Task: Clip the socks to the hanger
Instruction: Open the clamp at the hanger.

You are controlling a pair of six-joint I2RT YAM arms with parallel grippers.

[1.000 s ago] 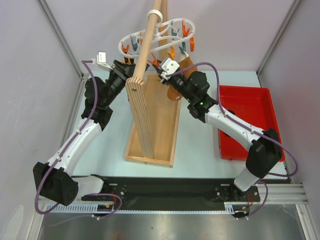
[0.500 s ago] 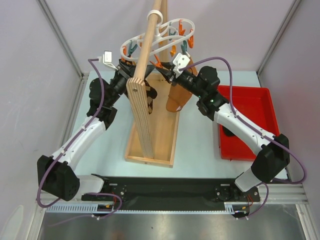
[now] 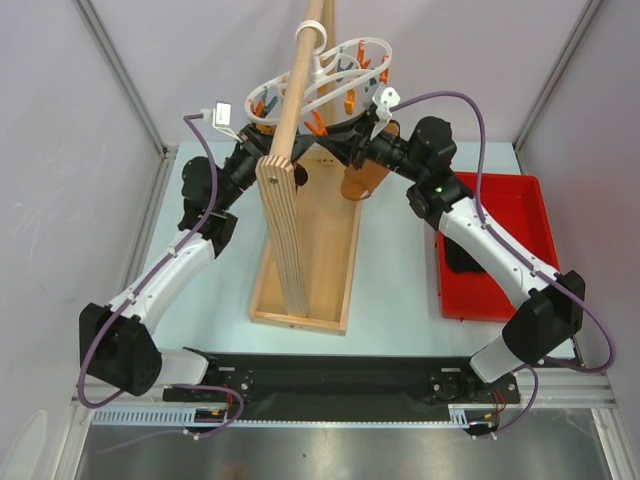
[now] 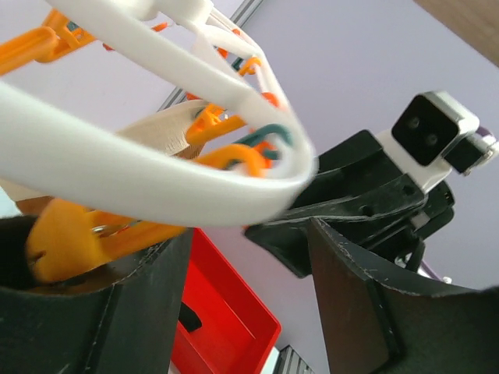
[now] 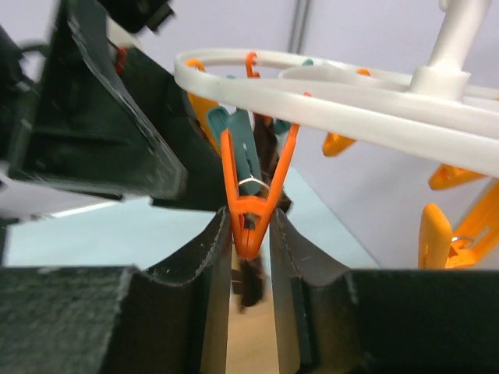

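Note:
The white oval hanger (image 3: 375, 45) hangs from the wooden pole with orange and teal pegs under it. A tan sock (image 3: 362, 175) and a dark sock (image 3: 298, 176) hang below it. My right gripper (image 3: 340, 150) is closed narrowly on the tip of an orange peg (image 5: 249, 199); the gripper (image 5: 249, 234) touches the peg on both sides. My left gripper (image 3: 268, 152) is open and empty under the ring (image 4: 156, 179), with an orange peg (image 4: 70, 241) beside its left finger. A black sock (image 3: 458, 258) lies in the red tray.
The wooden stand's pole (image 3: 295, 90) rises from its flat base (image 3: 310, 250) between the two arms. The red tray (image 3: 500, 180) sits at the right. Grey walls close in the back and sides.
Both grippers have shifted a little sideways, and the hanger has swung up and to the right. The dark sock now hangs from a peg beside the pole.

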